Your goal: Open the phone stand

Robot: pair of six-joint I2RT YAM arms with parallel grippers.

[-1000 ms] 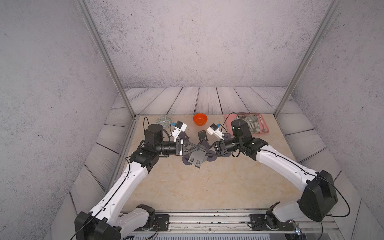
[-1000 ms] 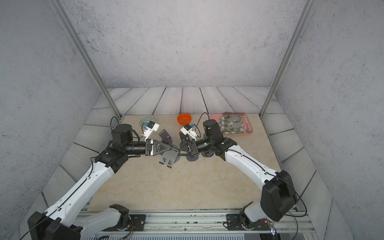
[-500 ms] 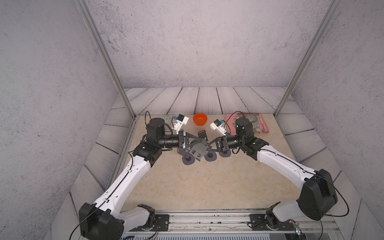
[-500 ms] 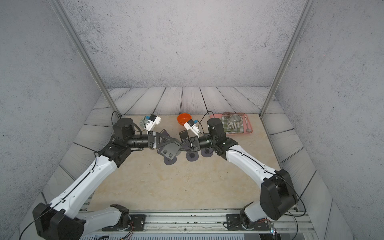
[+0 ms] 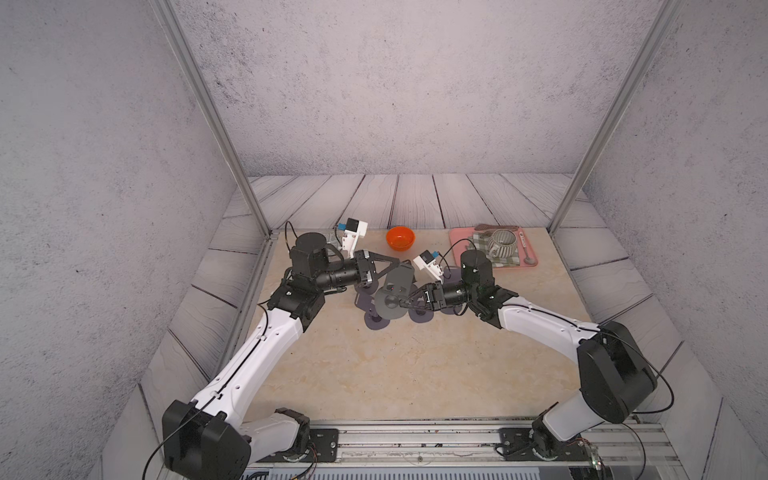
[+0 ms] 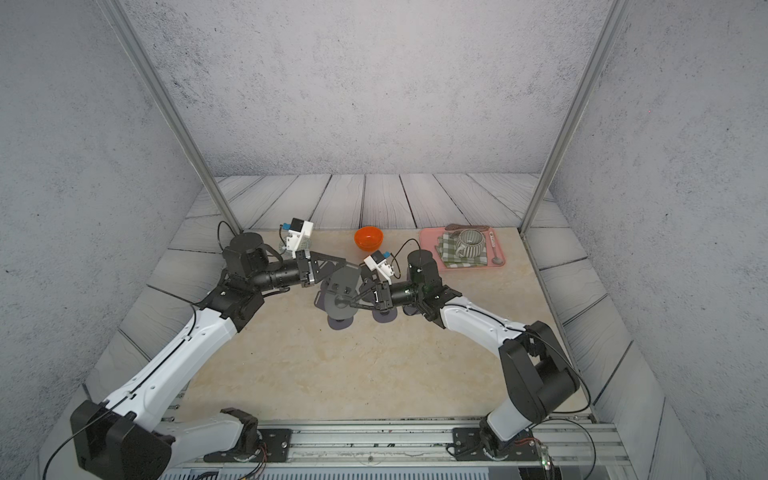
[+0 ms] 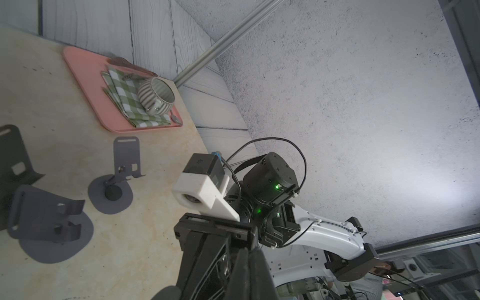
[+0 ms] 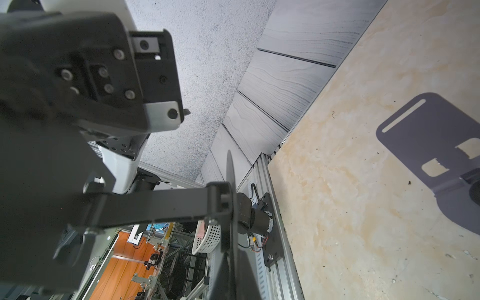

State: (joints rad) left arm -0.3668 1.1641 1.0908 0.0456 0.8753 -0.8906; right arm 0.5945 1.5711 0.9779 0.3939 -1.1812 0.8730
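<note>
The dark grey phone stand [image 5: 395, 286] [image 6: 341, 286] hangs above the table's middle, held between both arms. My left gripper [image 5: 399, 263] [image 6: 344, 263] is shut on the upper edge of its back plate, which appears in the left wrist view as a thin edge between the jaws [image 7: 250, 262]. My right gripper [image 5: 402, 302] [image 6: 351, 302] is shut on its round base disc [image 5: 387, 308]. In the right wrist view that disc [image 8: 230, 181] is edge-on, and the plate [image 8: 155, 205] stands out sideways from it at the hinge.
Other grey phone stands rest on the table under and beside the held one [image 5: 375, 322] [image 7: 126, 155] [image 7: 44, 215] [image 8: 428, 135]. An orange bowl [image 5: 400, 238] sits at the back. A pink tray [image 5: 458, 249] with a checked cloth and striped mug [image 5: 502, 242] is back right.
Both grippers, still shut on the stand, have tilted it, the left going up and the right down. The left wrist has turned, and the plate now points up and back from the base disc.
</note>
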